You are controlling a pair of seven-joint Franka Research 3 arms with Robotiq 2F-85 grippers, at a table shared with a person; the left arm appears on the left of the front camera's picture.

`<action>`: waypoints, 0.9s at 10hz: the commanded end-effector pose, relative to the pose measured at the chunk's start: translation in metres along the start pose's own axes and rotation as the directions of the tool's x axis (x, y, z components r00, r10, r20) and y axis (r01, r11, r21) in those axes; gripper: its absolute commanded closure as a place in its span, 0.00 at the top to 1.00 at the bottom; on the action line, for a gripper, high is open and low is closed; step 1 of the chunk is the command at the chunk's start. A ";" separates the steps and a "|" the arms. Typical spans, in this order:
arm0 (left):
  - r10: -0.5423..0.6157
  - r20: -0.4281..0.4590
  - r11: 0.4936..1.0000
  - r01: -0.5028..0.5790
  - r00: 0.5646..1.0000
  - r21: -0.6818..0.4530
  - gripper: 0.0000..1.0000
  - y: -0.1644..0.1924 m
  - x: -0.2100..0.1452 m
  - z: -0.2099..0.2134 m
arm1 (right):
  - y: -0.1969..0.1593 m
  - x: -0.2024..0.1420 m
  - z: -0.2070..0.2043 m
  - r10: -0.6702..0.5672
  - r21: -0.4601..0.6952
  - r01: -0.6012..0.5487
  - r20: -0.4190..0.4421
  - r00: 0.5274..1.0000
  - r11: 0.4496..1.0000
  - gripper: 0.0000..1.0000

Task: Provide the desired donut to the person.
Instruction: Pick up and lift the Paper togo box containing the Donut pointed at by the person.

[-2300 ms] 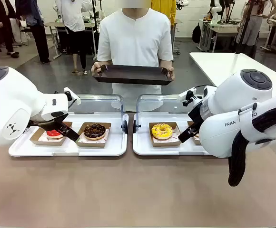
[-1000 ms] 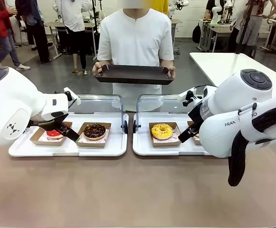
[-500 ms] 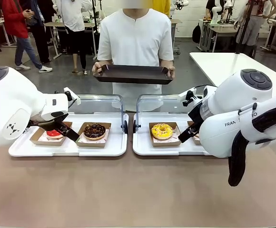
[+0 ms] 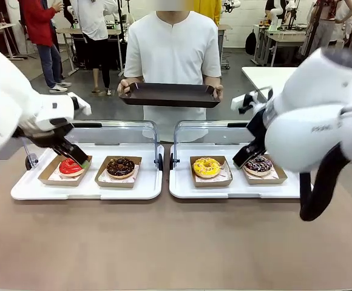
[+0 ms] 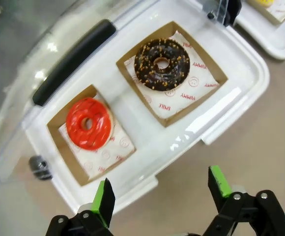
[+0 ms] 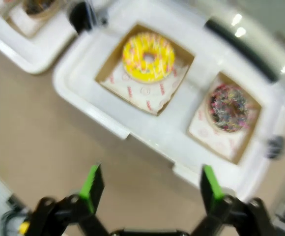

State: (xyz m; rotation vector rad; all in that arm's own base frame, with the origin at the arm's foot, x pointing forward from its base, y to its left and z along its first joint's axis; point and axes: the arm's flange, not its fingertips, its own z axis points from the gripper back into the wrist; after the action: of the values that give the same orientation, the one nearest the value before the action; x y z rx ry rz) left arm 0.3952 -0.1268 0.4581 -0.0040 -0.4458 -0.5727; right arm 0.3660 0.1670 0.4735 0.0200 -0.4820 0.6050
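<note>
A person (image 4: 173, 48) in a white shirt stands at the far side holding a dark brown serving tray (image 4: 170, 95) with both hands. Four donuts lie in cardboard boxes: a red one (image 4: 70, 167) (image 5: 88, 123), a chocolate one with nuts (image 4: 121, 166) (image 5: 162, 64), a yellow one (image 4: 207, 167) (image 6: 148, 56) and a dark sprinkled one (image 4: 259, 163) (image 6: 229, 107). My left gripper (image 4: 77, 161) (image 5: 162, 189) hangs open above the left tray's front edge, close to the red donut. Over the right tray's near edge, my right gripper (image 4: 241, 161) (image 6: 151, 186) is open and holds nothing.
Two white trays (image 4: 85, 194) (image 4: 224, 194) sit side by side, each with a clear lid (image 4: 127, 130) (image 4: 206, 130) tilted open at the back. Bare tan tabletop (image 4: 164, 242) lies in front. People walk among other tables behind.
Both arms have risen and drawn back from the trays. The right arm's lift has uncovered the sprinkled donut. The person and the brown tray stay put.
</note>
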 end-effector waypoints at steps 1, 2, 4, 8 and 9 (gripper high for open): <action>0.072 -0.099 0.997 -0.069 0.992 0.035 1.00 0.000 0.024 0.042 | 0.006 0.028 0.057 -0.086 -0.003 0.086 -0.047 0.995 0.996 1.00; 0.106 -0.126 0.993 -0.099 0.986 0.062 1.00 -0.001 0.035 0.060 | 0.007 0.043 0.072 -0.133 -0.019 0.132 -0.070 0.989 0.991 1.00; 0.158 -0.132 0.983 -0.143 0.979 0.113 1.00 0.005 0.056 0.100 | -0.001 0.066 0.103 -0.230 -0.065 0.225 -0.097 0.968 0.972 1.00; 0.117 -0.113 0.992 -0.111 0.987 0.060 1.00 0.005 0.042 0.092 | -0.002 0.060 0.114 -0.198 -0.038 0.196 -0.076 0.977 0.980 1.00; 0.117 -0.113 0.992 -0.111 0.987 0.060 1.00 0.005 0.042 0.092 | -0.002 0.060 0.114 -0.198 -0.038 0.196 -0.076 0.977 0.980 1.00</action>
State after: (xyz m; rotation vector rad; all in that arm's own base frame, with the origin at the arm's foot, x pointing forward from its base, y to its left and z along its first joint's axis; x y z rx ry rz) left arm 0.3917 -0.1359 0.5616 0.0709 -0.3280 -0.4236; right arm 0.3656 0.1788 0.6021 0.0088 -0.4035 0.3953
